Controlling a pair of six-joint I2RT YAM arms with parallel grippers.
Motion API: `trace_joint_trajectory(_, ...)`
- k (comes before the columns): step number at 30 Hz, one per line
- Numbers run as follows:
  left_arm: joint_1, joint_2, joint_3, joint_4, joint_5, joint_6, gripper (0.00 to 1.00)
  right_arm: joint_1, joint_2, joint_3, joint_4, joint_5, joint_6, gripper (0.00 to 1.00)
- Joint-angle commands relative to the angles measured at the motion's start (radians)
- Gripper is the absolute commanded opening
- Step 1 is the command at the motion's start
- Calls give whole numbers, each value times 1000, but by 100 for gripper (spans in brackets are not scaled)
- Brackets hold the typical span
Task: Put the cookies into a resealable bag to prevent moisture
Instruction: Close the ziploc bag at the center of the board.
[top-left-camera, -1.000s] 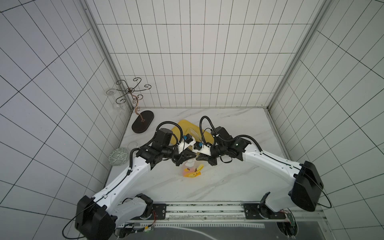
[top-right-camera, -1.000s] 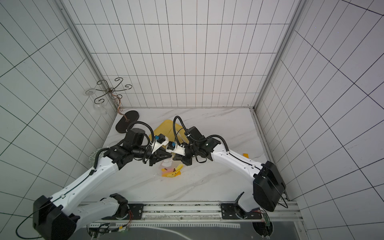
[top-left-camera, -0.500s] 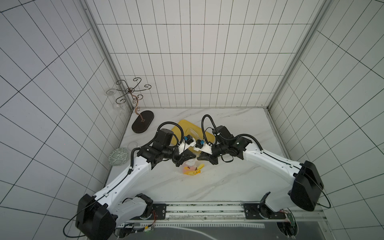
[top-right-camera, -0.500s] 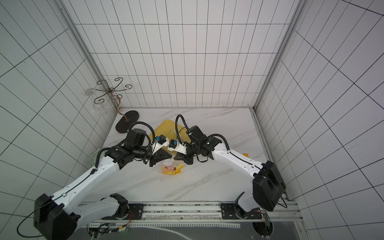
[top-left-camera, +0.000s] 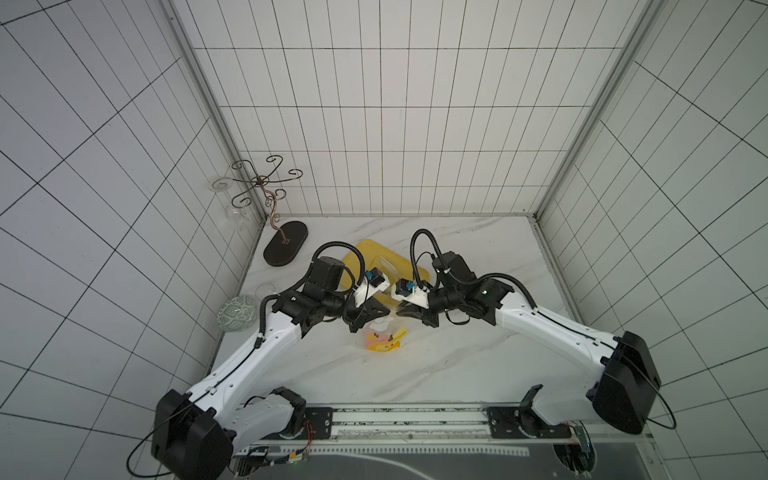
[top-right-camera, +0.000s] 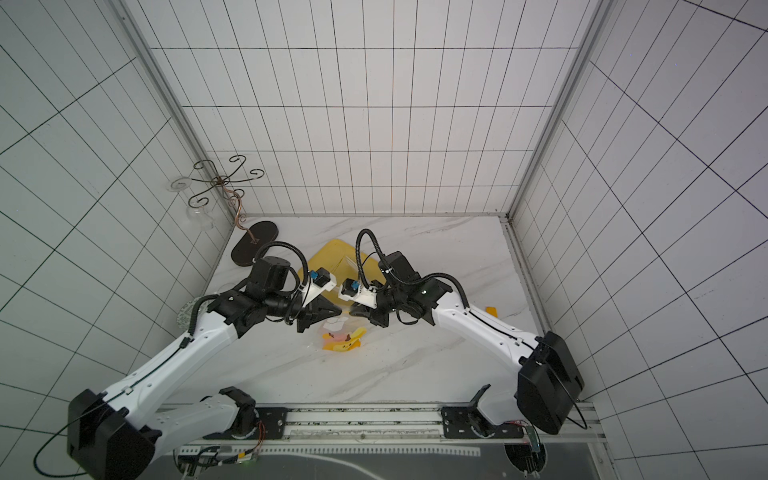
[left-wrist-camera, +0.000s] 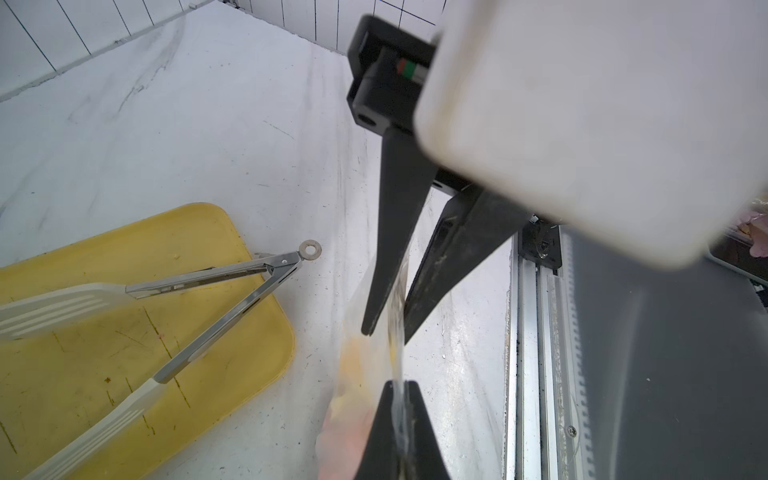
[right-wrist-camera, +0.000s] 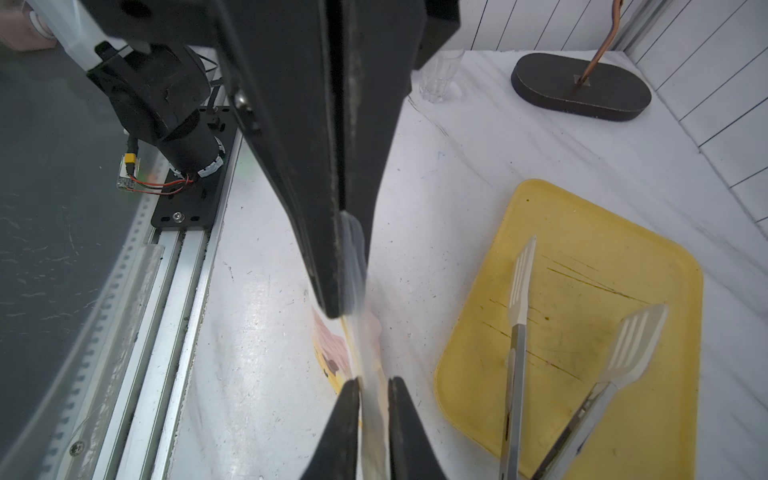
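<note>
Mia: What do the fingers of the left gripper (right-wrist-camera: 340, 303) do?
Ben: They are pressed tight together. The clear top edge of the resealable bag (right-wrist-camera: 332, 353) is squeezed between them.
Mia: And the right gripper (right-wrist-camera: 374, 380)?
Ben: Its fingers stand a tiny bit apart. The same bag edge runs through the gap. I cannot tell if they press on it.
Mia: Are the two grippers close?
Ben: Yes. Their tips point at each other, with only a short bit of bag edge between them.
Mia: Where is the bag?
Ben: It is just beside the yellow tray (right-wrist-camera: 582, 257), on the side toward the robot's rail (top-left-camera: 407, 424). Its top is up at the fingers, and its printed yellow part is low, by the marble table (top-left-camera: 415, 365).
Mia: Where are the cookies (right-wrist-camera: 326, 340)?
Ben: Pink ones show through the plastic, inside the bag, down low. I cannot count them.
Mia: What is on the tray?
Ben: Metal tongs (left-wrist-camera: 199, 279) with white slotted ends lie on it, spread open. Their ring end sticks out past the tray's edge.
Mia: Anything more?
Ben: Past the tray's far corner, on the robot's left, a wire stand (top-left-camera: 286, 248) with curly hooks stands on a dark oval foot. A small clear glass (right-wrist-camera: 438, 79) stands on the table, also on the tray's left side.
</note>
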Motion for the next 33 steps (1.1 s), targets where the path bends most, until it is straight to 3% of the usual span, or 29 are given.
trace_joint_trajectory(1, 8, -20, 26, 16, 45, 0, 0, -8, 24, -46, -6, 20, -43, 21)
trace_joint_trajectory(2, 10, -23, 26, 21, 49, -2, 0, -8, 30, -42, -10, 23, -43, 19)
trace_joint_trajectory(4, 11, -22, 24, 19, 46, -1, 0, -14, 40, -24, -19, 6, -30, 4)
trace_joint_trajectory(6, 14, -20, 22, 13, 42, 9, 0, -18, 41, -21, -23, -14, -26, 0)
trace_joint_trajectory(11, 26, -25, 36, 9, 44, 4, 0, -23, 35, -51, -42, -15, -41, 0)
trace_joint_trajectory(13, 28, -25, 35, -2, 47, 11, 0, -24, 28, -62, -41, 6, -40, 13)
trace_joint_trajectory(14, 28, -26, 36, -3, 50, 10, 0, -25, 26, -66, -42, 18, -40, 13)
trace_joint_trajectory(19, 34, -30, 34, -6, 53, 9, 0, -42, 19, -82, -74, 57, -48, 0)
trace_joint_trajectory(24, 36, -30, 26, -4, 55, 9, 0, -49, 8, -85, -90, 49, -36, 0)
trace_joint_trajectory(26, 37, -31, 28, -4, 56, 9, 0, -50, -10, -104, -89, 71, -28, 15)
trace_joint_trajectory(28, 39, -34, 32, -3, 61, 4, 0, -53, -31, -132, -89, 93, -22, 18)
trace_joint_trajectory(30, 40, -34, 36, -4, 62, 3, 0, -58, -45, -152, -89, 102, -20, 16)
trace_joint_trajectory(33, 43, -34, 33, -2, 68, -1, 0, -69, -43, -146, -104, 99, -12, 0)
